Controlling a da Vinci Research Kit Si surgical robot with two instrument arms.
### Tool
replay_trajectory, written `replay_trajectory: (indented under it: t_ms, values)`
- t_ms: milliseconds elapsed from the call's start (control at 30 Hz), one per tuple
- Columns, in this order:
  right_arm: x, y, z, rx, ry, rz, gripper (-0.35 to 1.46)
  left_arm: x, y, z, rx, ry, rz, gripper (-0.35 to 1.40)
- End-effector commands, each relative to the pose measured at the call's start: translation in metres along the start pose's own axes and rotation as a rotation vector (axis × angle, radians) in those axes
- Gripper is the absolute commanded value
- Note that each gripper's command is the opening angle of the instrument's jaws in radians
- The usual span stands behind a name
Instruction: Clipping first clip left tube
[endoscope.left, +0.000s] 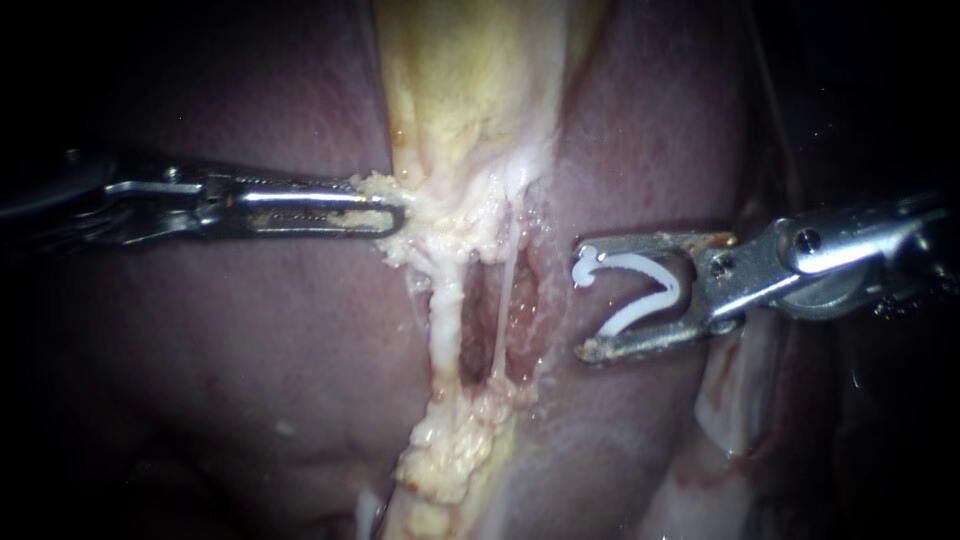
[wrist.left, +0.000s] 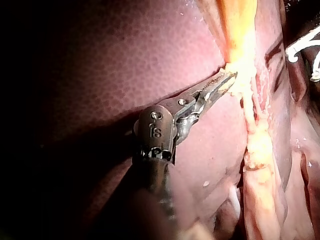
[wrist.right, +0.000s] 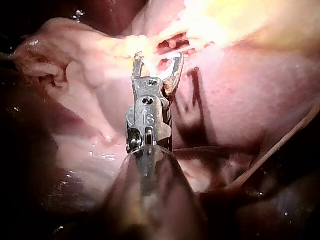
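Only small stamped marks on left instrument (wrist.left: 225, 79) and right instrument (wrist.right: 158, 60); nothing else.

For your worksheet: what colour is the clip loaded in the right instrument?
White; the clip shows best in the endoscope view.

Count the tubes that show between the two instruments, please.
2. The thicker left tube lies nearer the left instrument; the thinner right tube lies nearer the right instrument, which carries the clip. Others may be hidden.

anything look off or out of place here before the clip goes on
Nothing stands out. The right instrument holds the white clip seated between its jaws, short of the left tube and touching no tissue. The left instrument has its jaws shut on pale fatty tissue just above the tubes.
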Motion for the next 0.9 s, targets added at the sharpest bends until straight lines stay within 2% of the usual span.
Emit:
replay_trajectory:
  t_ms: [33, 167, 233, 400, 533, 700, 800, 900]
  values:
    - [0.0, 0.0, 0.0, 0.0, 0.0, 0.0, 0.5, 0.0, 0.0001, 0.0, 0.0, 0.0, 0.0, -0.35]
    - [-0.0001, 0.0, 0.0001, 0.0, 0.0, 0.0, 0.5, 0.0001, 0.0003, -0.0001, -0.001, 0.001, -0.006, -0.35]
    - [-0.0001, 0.0, 0.0001, -0.001, 0.0, 0.0, 0.5, 0.0003, 0.0006, -0.0004, -0.003, 0.002, -0.038, -0.35]
    - [-0.0001, -0.0001, 0.0001, -0.001, 0.0, 0.0, 0.5, 0.0021, 0.0018, -0.0019, -0.012, -0.002, -0.05, -0.35]
    - [-0.0002, -0.0001, 0.0001, -0.001, 0.0, -0.001, 0.5, 0.0042, 0.003, -0.004, -0.041, 0.026, -0.061, -0.35]
    - [-0.0002, -0.0001, 0.0001, -0.001, 0.0, 0.0, 0.5, 0.0069, 0.0043, -0.0072, -0.051, 0.075, -0.078, -0.35]
    - [-0.0002, -0.0001, 0.0001, -0.001, 0.0, 0.0, 0.5, 0.0078, 0.0046, -0.0082, -0.047, 0.084, -0.072, -0.35]
    - [-0.0002, -0.0001, 0.0001, -0.002, 0.0, 0.0, 0.5, 0.0077, 0.0045, -0.0084, -0.048, 0.084, -0.072, -0.35]
